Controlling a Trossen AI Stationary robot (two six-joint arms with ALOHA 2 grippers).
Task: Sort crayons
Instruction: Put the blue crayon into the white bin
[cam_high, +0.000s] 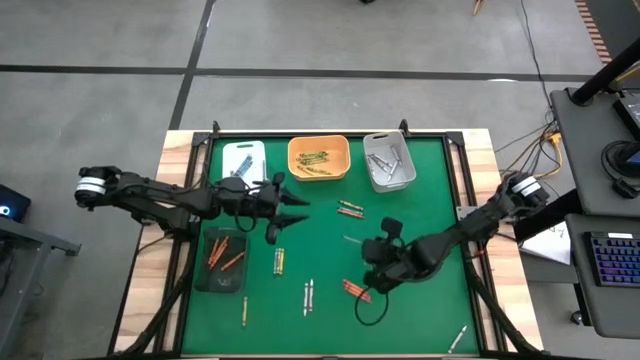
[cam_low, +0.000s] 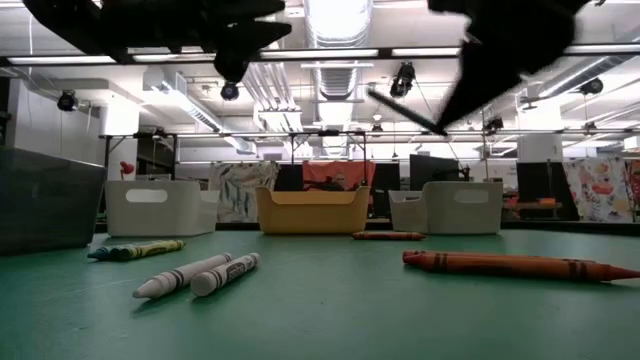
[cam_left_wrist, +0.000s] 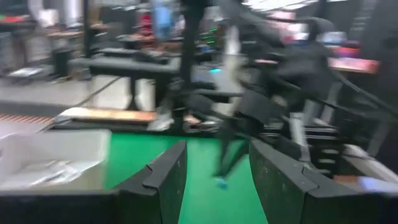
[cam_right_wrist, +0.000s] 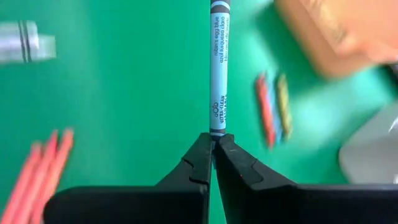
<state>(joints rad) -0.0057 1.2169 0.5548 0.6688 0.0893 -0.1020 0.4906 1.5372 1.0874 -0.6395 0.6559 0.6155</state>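
My right gripper (cam_high: 364, 246) hovers over the middle of the green mat, shut on a light-blue crayon (cam_right_wrist: 218, 68). In the low view that crayon (cam_low: 402, 110) shows as a thin dark stick well above the mat. My left gripper (cam_high: 298, 208) hangs open over the mat's left half, near the white tray (cam_high: 243, 160), with nothing between its fingers (cam_left_wrist: 163, 180). Loose crayons lie flat on the mat: three red-orange ones together, a group of one red, one blue and one olive, a group of blue and olive ones (cam_high: 279, 262) and a white pair (cam_high: 309, 296). My right gripper pinches the blue crayon's near end (cam_right_wrist: 217, 129) between the tips of its two fingers. The crayon sticks straight out ahead, in line with the fingers. The fingers slant down from the table's right side. The crayon is lifted clear of the mat.
Along the far edge stand a yellow tray (cam_high: 318, 157) with olive crayons and a grey tray (cam_high: 389, 162) with pale ones. A dark tray (cam_high: 220, 255) at the left holds red-orange crayons. Single crayons lie near the front edge (cam_high: 244, 310) and front right (cam_high: 458, 338).
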